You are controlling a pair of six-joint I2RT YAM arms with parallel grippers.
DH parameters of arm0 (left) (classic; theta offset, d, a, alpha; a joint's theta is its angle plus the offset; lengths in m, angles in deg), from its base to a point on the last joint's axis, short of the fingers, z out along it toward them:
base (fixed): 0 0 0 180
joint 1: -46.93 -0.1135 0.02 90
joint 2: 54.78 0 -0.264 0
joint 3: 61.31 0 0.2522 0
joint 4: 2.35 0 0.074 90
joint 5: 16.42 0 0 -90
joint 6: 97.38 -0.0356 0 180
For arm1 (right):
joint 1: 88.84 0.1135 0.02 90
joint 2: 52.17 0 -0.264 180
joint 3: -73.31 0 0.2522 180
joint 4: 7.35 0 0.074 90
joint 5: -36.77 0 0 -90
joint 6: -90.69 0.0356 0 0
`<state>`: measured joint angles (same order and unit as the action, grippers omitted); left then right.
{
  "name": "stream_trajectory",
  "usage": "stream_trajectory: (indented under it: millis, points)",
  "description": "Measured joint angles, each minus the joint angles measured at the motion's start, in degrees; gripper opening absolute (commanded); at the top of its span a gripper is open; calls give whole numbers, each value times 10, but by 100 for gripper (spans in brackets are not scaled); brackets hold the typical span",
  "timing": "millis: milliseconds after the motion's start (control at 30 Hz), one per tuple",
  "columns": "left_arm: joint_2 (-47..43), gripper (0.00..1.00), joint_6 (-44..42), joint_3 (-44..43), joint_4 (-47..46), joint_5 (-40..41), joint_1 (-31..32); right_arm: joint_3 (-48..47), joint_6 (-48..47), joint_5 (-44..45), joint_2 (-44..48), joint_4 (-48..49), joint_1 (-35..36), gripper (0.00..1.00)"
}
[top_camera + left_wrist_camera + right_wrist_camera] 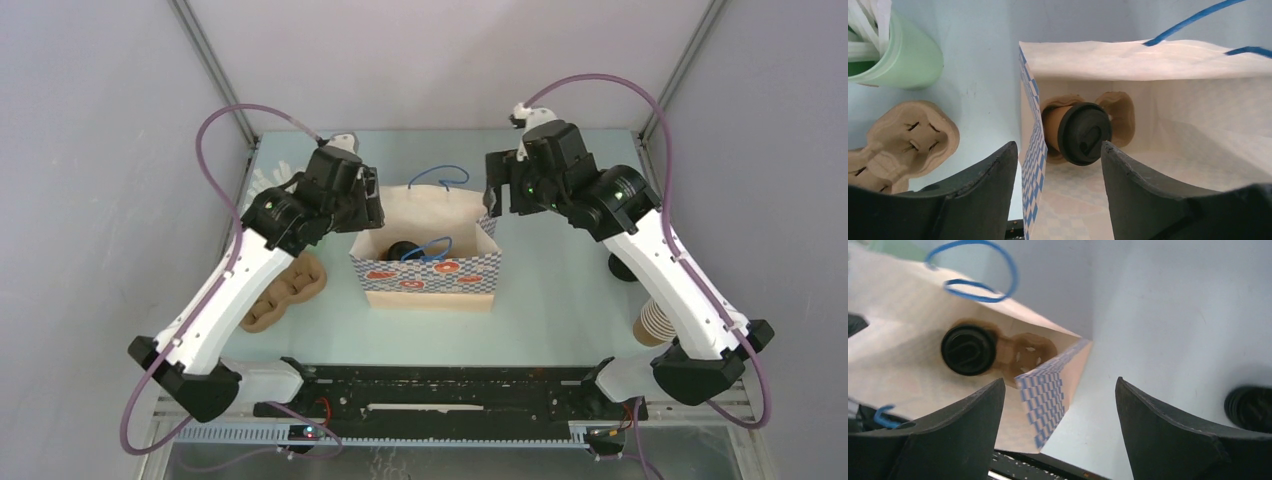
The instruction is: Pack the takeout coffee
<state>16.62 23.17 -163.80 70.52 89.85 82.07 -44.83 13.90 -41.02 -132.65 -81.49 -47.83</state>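
Standing lid-up, long axis vertical, the takeout coffee (1084,132) sits in a cardboard carrier (1122,112) inside the checkered bag (1148,60), just ahead of the left end effector (1058,150), whose released fingers straddle the bag's left wall. The right end effector (1059,385), also released, straddles the opposite corner, with bare surface (1158,315) beyond.

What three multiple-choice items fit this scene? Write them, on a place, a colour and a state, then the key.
1. Where is the takeout coffee, relative to the checkered bag? A) beside it B) inside it C) behind it
2. What colour are the bag's handles? A) red B) blue C) white
3. How is the right tool? A) shut on the coffee B) shut on a handle C) open, gripping nothing
Key: B, its black lid shows between the bag's walls; B, blue loops rise from the rim; C, its fingers stand wide apart.
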Motion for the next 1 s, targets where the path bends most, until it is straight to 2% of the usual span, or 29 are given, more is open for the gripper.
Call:
stream_trajectory:
  millis: [133,400,600,700,867,1000]
  points:
    - [27,61,5,-2,21,15,1,33,73,7,10,-17,-35,87]
    - [51,47,7,-22,54,52,6,63,150,-34,-19,-15,-38,81]
    - [67,28,-1,-23,64,72,7,63,178,-36,-60,-14,-38,51]
    - [73,17,-5,-23,66,77,9,63,188,-37,-74,-11,-38,33]
    - [73,7,-13,-23,66,83,10,61,190,-36,-77,-11,-37,21]
    - [72,0,-24,-23,62,89,11,54,188,-37,-76,-12,-35,18]
